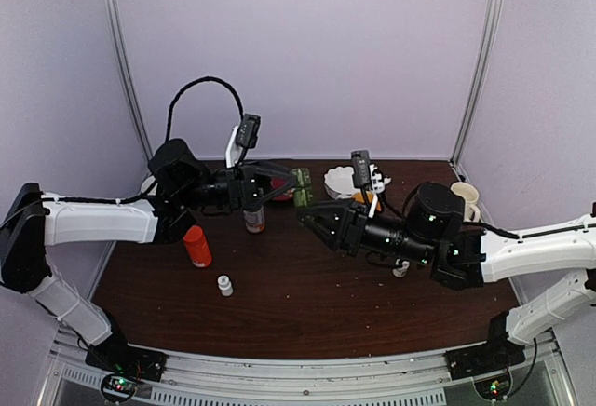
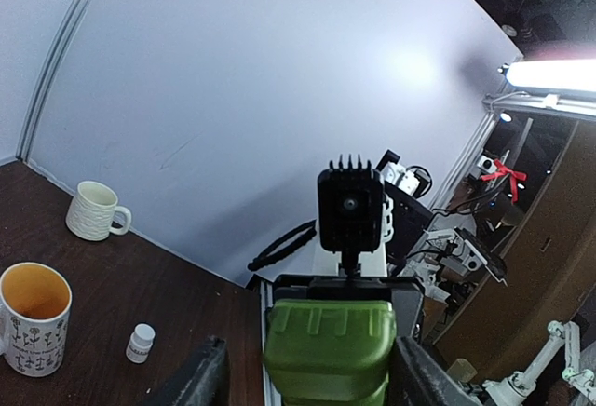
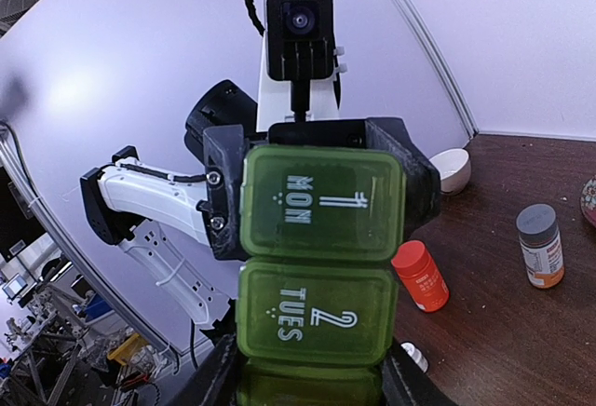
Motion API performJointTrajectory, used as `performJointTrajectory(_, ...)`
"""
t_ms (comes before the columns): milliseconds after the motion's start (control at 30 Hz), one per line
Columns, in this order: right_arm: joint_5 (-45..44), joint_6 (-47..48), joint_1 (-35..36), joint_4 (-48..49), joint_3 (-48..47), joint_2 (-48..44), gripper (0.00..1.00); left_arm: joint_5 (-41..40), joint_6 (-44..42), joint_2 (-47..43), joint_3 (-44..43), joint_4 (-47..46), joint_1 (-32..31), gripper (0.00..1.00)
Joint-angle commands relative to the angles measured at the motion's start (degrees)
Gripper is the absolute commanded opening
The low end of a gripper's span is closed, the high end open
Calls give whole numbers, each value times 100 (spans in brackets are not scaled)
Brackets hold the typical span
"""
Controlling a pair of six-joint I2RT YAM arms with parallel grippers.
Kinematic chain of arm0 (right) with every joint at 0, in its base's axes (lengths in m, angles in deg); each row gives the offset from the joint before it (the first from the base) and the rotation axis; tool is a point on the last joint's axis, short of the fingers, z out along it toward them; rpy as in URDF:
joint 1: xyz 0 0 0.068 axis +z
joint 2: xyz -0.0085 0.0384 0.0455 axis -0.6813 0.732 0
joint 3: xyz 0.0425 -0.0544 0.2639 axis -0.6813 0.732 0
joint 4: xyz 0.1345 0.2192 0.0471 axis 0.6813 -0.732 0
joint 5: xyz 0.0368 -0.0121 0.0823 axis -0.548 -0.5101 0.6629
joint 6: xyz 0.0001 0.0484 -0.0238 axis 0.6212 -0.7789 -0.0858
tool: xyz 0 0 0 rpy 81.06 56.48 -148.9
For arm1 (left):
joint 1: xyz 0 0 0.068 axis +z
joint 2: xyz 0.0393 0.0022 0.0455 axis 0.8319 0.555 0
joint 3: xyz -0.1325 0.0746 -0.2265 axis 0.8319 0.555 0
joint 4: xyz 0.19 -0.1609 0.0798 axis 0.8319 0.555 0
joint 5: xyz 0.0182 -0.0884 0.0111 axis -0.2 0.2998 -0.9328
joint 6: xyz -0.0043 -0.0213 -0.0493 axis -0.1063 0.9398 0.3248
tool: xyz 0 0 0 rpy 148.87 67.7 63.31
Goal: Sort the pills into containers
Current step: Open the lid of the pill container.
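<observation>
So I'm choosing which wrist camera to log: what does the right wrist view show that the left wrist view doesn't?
Only right wrist: MON and TUES marks on the pill box, an orange bottle, a grey-capped bottle. Only left wrist: a patterned mug, a white mug. Both: the green pill box close up, the opposite arm's camera above it.

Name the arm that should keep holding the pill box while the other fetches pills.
Right. The right pincer clamps the pill box beside its TUES lid, while the left pincer only straddles the MON end with a gap showing. The orange bottle stands on the left pincer's side.
</observation>
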Motion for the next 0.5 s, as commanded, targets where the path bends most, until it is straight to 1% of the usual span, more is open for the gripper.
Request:
performJointTrajectory(0, 167, -126, -53, 496, 42, -1, 43, 150, 136, 100, -72, -364, -23, 57)
performJointTrajectory(67, 203, -149, -72, 542, 60, 20, 43, 152, 170, 129, -96, -350, -23, 49)
performJointTrajectory(133, 226, -161, -82, 534, 48, 37, 43, 157, 176, 147, -129, -312, -22, 34)
performJointTrajectory(167, 224, -162, -84, 528, 48, 46, 43, 156, 163, 158, -154, -246, -23, 29)
performJointTrajectory(200, 226, -160, -85, 514, 44, 49, 43, 155, 152, 170, -174, -202, -23, 26)
performJointTrajectory(333, 241, -168, -108, 472, 40, 96, 43, 158, 142, 196, -206, -132, -22, 21)
performJointTrajectory(400, 238, -187, -117, 482, 48, 116, 43, 154, 141, 205, -207, -111, -23, 20)
performJointTrajectory(433, 240, -186, -118, 477, 46, 126, 43, 148, 138, 203, -207, -91, -23, 22)
performJointTrajectory(467, 237, -188, -116, 473, 48, 124, 43, 153, 133, 208, -207, -92, -23, 34)
